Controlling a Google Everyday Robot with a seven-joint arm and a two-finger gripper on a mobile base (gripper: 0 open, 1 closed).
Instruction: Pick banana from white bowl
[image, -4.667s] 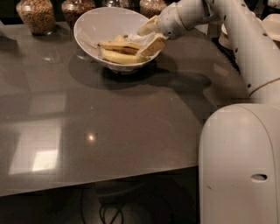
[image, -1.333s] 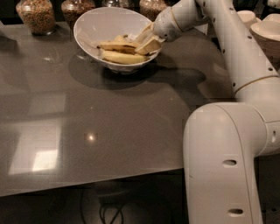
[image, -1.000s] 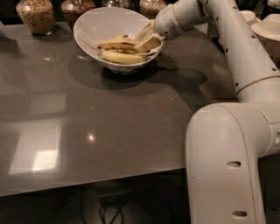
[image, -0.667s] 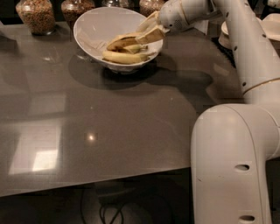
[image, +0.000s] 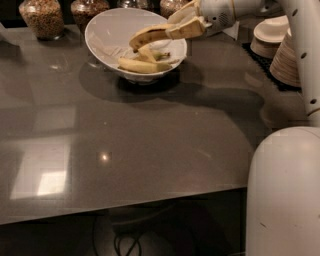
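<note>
The white arm comes in from the right edge and reaches left across the back of the desk, its wrist lying nearly level, so that the hand hangs over the right rim of the white bowl. The two fingers are closed on the right end of the banana, one above and one below. The banana juts out leftward and droops at its free tip, held in the air over the bowl's hollow. Whether that low tip touches the short banana under it cannot be told. Under a second ago the banana lay down among the others and the hand sat lower at the rim; now both have risen, and the arm's shoulder has drawn back to the right. A pale banana lies along the near side of the bowl's floor. The desk is a dark grey glossy slab with a bright window reflection at its left and a small light spot near the middle. Jars of grain stand along the back left, behind the bowl. At the right, stacked bowls and plates sit on a black mat. The robot's rounded white body fills the lower right corner, and cables lie on the floor below the desk's edge.
</note>
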